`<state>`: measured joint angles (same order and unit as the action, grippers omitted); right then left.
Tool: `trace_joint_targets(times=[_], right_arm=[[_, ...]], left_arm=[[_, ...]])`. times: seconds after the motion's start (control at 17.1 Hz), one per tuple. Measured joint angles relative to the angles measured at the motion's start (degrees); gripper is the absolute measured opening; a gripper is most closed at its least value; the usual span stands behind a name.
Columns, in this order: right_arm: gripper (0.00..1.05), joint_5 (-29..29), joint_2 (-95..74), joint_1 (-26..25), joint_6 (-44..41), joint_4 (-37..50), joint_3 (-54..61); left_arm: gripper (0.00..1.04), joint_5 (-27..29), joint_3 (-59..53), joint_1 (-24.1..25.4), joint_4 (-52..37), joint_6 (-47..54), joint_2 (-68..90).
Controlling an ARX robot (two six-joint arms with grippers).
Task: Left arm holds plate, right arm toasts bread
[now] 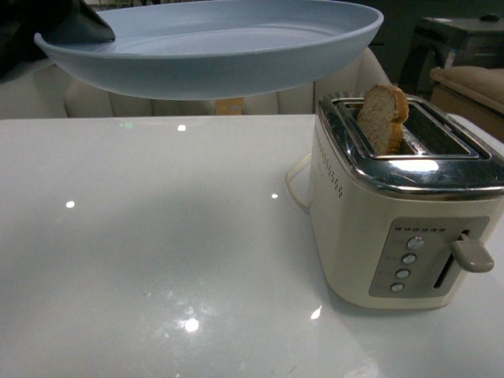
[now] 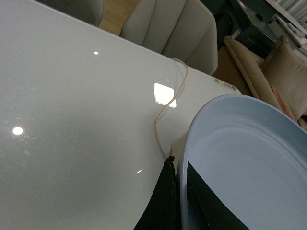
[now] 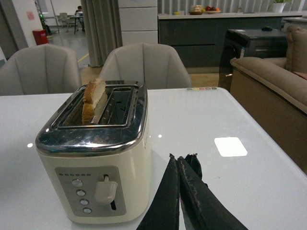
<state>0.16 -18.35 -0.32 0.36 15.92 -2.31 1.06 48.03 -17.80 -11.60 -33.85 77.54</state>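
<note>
Front view: bread (image 1: 383, 118) in toaster (image 1: 354, 224).

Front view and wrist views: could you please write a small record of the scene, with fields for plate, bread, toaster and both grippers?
plate: pale blue plate, held in the air above the table
bread: bread stands upright in a toaster slot, top sticking out
toaster: cream toaster, chrome top, lever near top of its slot
left gripper: left gripper shut on the plate rim
right gripper: right gripper shut, empty, apart from the toaster
</note>
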Motion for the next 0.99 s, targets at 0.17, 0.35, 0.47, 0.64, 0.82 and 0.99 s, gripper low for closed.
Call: trace_joint_targets(times=[0.17, 0.35, 0.47, 0.64, 0.82, 0.99], right_arm=[[0.02, 0.0, 3.0, 0.0, 0.0, -0.6, 1.6], [0.02, 0.0, 6.3, 0.0, 0.0, -3.8, 1.6], [0.02, 0.0, 8.2, 0.0, 0.0, -5.6, 1.6], [0.02, -0.2, 18.2, 0.0, 0.0, -15.6, 1.6], [0.02, -0.2, 18.1, 0.0, 0.0, -16.1, 1.6], [0.02, -0.2, 18.1, 0.0, 0.0, -16.1, 1.6]], left_arm=[[0.03, 0.0, 0.0, 0.0, 0.0, 0.0, 0.0], [0.03, 0.0, 0.0, 0.0, 0.0, 0.0, 0.0], [0.03, 0.0, 0.0, 0.0, 0.0, 0.0, 0.0], [0.03, 0.1, 0.0, 0.0, 0.0, 0.0, 0.0], [0.03, -0.2, 0.0, 0.0, 0.0, 0.0, 0.0], [0.03, -0.1, 0.0, 0.0, 0.0, 0.0, 0.0]])
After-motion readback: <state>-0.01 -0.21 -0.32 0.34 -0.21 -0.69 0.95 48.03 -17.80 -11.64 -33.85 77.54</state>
